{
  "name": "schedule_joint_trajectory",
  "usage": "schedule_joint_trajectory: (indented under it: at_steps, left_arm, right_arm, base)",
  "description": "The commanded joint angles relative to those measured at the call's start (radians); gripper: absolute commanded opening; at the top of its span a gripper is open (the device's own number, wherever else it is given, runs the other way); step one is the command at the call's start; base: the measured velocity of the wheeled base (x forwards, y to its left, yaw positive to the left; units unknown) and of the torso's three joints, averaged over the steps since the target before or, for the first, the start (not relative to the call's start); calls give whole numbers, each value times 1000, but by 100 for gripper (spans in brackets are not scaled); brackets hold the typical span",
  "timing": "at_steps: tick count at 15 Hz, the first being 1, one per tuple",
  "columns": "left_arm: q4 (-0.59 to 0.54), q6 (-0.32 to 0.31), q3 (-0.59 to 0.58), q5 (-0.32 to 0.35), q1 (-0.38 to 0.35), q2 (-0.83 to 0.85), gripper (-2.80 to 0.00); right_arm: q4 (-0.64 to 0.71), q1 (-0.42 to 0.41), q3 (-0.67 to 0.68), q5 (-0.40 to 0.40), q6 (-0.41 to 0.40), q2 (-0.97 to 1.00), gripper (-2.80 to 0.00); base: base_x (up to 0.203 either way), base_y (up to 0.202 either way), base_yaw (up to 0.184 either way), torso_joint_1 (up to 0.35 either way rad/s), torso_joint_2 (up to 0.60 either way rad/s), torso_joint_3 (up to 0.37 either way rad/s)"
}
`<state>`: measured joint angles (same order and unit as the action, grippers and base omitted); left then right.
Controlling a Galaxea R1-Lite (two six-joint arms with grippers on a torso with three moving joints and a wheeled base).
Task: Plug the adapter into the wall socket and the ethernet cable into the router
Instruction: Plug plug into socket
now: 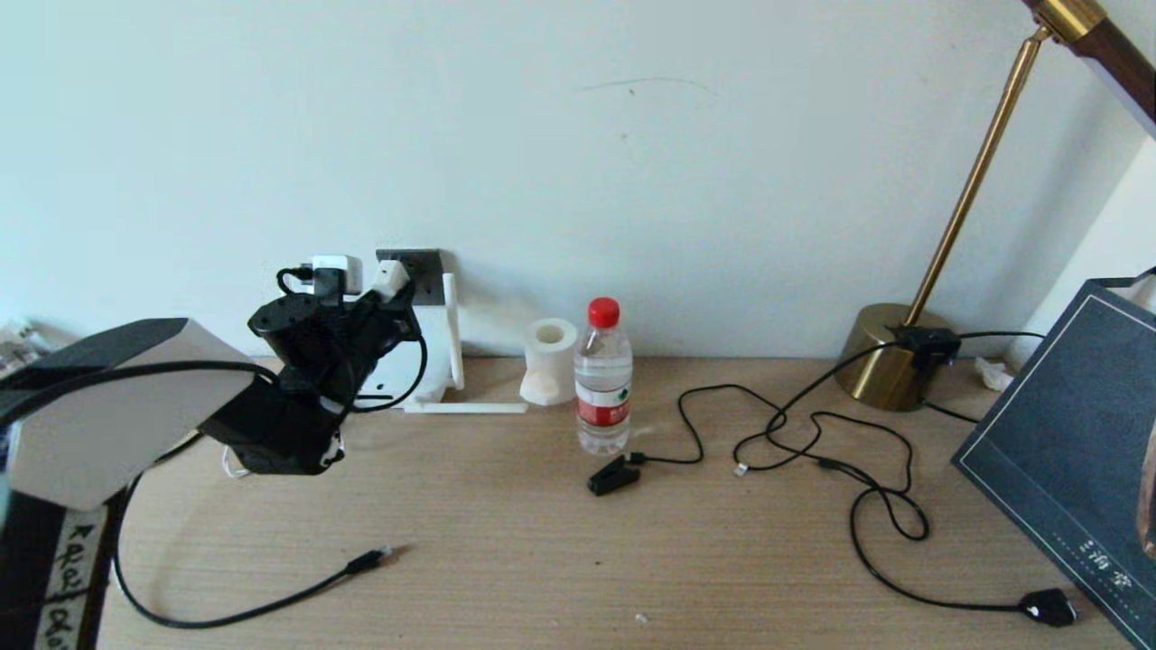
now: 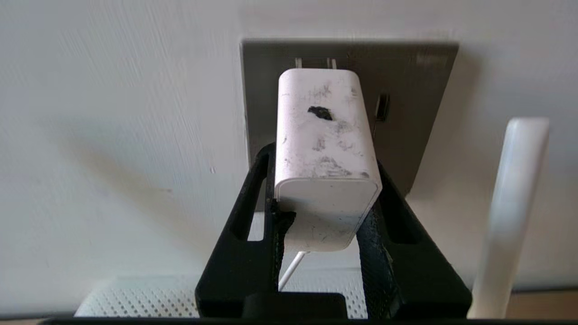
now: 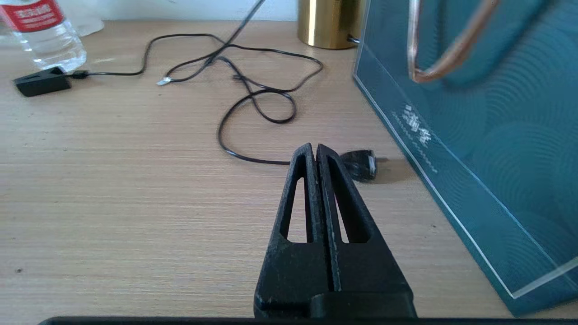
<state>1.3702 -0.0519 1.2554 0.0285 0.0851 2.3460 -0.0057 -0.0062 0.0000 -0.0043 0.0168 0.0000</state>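
Note:
My left gripper (image 1: 386, 291) is raised at the wall, shut on the white adapter (image 1: 391, 277). In the left wrist view the adapter (image 2: 323, 135) sits between the black fingers (image 2: 253, 198), its two metal prongs meeting the dark grey wall socket (image 2: 420, 85), with a short length of prong still showing. The white router (image 1: 432, 357) stands below the wall socket (image 1: 424, 267), partly hidden by the arm; one antenna (image 2: 515, 203) rises beside the adapter. The ethernet cable (image 1: 366, 561) lies loose on the table at the front left. My right gripper (image 3: 314, 151) is shut and empty over the table.
A water bottle (image 1: 603, 379) and a white paper roll (image 1: 549, 359) stand mid-table. Black cords with a clip-like plug (image 1: 612, 476) and a flat plug (image 1: 1048, 607) sprawl to the right. A brass lamp (image 1: 890, 366) and a teal bag (image 1: 1075, 433) fill the right side.

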Motion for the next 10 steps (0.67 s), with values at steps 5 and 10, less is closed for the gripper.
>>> schedule_joint_trajectory:
  at_steps: [5, 10]
  left_arm:
    - [1, 0, -59, 2, 4, -31, -280]
    - [-118, 1, -23, 5, 4, -60, -280]
  right_arm:
    - [0, 0, 0, 0, 0, 0, -280]
    - [0, -1, 0, 0, 0, 0, -280]
  base:
    - [0, 0, 0, 0, 0, 0]
    - [0, 0, 0, 0, 0, 0]
